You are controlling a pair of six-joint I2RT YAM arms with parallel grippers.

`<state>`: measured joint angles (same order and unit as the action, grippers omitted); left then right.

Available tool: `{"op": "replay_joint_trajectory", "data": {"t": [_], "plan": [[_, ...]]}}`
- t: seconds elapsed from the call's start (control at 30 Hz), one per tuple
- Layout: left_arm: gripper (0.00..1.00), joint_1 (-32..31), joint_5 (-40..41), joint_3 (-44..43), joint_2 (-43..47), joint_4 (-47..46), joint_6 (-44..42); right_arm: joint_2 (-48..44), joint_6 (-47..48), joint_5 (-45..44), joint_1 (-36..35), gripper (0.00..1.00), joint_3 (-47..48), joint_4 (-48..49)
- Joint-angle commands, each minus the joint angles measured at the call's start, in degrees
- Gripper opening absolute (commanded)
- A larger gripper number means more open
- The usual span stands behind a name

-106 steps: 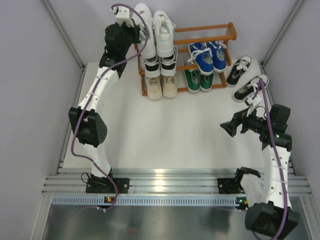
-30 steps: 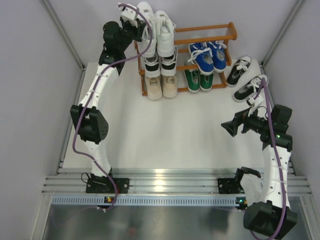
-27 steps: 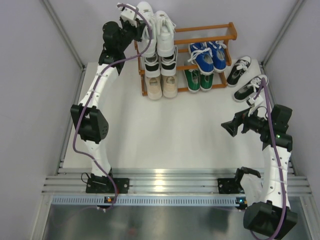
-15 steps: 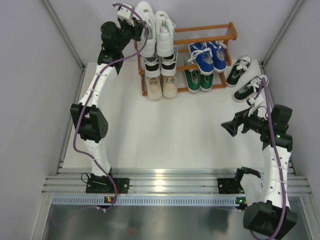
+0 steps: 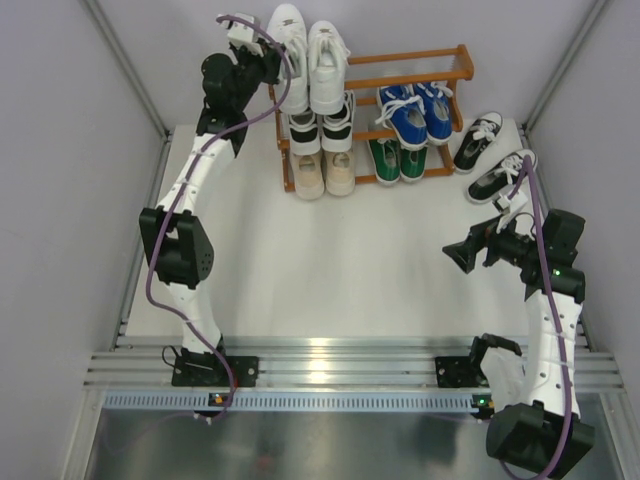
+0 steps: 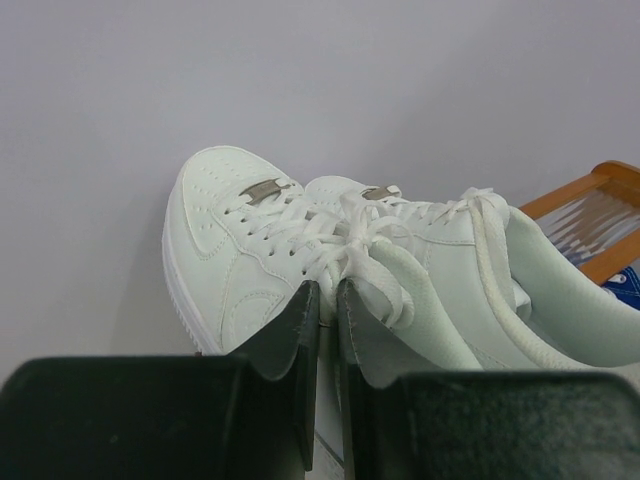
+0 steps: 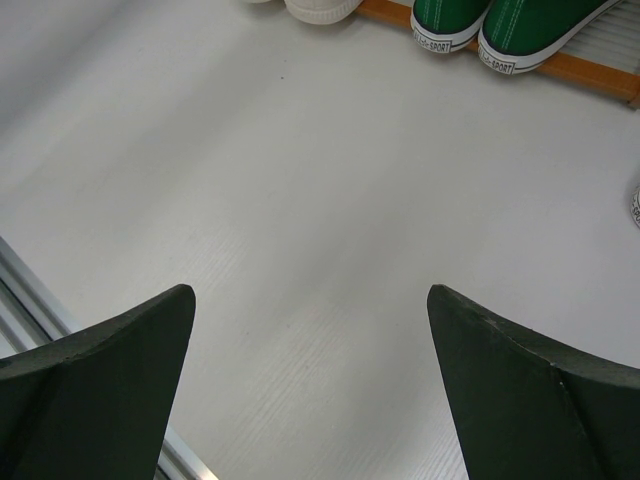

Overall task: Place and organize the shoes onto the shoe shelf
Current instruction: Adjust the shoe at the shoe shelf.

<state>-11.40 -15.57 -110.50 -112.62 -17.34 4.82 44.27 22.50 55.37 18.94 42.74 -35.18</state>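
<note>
The shoe shelf point(image 5: 440, 55) at the counter's point(image 5: 340, 260) far edge holds five pairs of shoes point(image 5: 325, 172); a black pair point(image 5: 498, 178) lies beside it.

My left hand point(image 6: 322, 300) covers the near sides of the white shoes point(image 6: 300, 250), and their heels run off the right edge. My fingers point(image 6: 290, 340) pinch a white shoe. Only a corner of the shoe shelf point(image 6: 600, 200) shows. From my right wrist, the top edge cuts the green shoes point(image 7: 500, 25) and a beige shoe point(image 7: 320, 8) down to their near ends.
</note>
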Motion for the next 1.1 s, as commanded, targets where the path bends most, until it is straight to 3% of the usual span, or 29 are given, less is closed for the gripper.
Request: {"op": "replay_joint_trajectory", "data": {"t": [0.0,0.3,0.67,0.83,1.07], "plan": [[0.09,0.0,0.3,2.1,0.6,1.2,2.5,-0.7,1.1,1.7,0.8,0.99,0.1,1.7],[0.41,0.1,1.6,3.4,3.3,0.5,4.1,-0.8,1.0,1.8,1.0,0.99,0.1,1.8],[0.55,0.1,2.4,2.7,5.9,-1.1,6.7,-0.8,1.0,1.8,1.2,0.99,0.0,1.8],[0.66,0.2,1.6,1.3,6.2,0.2,7.3,-0.7,1.1,2.0,1.2,0.99,0.1,1.8],[0.71,0.3,0.6,1.3,7.1,0.6,8.5,-0.8,1.1,1.9,1.3,0.99,0.0,1.8]]}}
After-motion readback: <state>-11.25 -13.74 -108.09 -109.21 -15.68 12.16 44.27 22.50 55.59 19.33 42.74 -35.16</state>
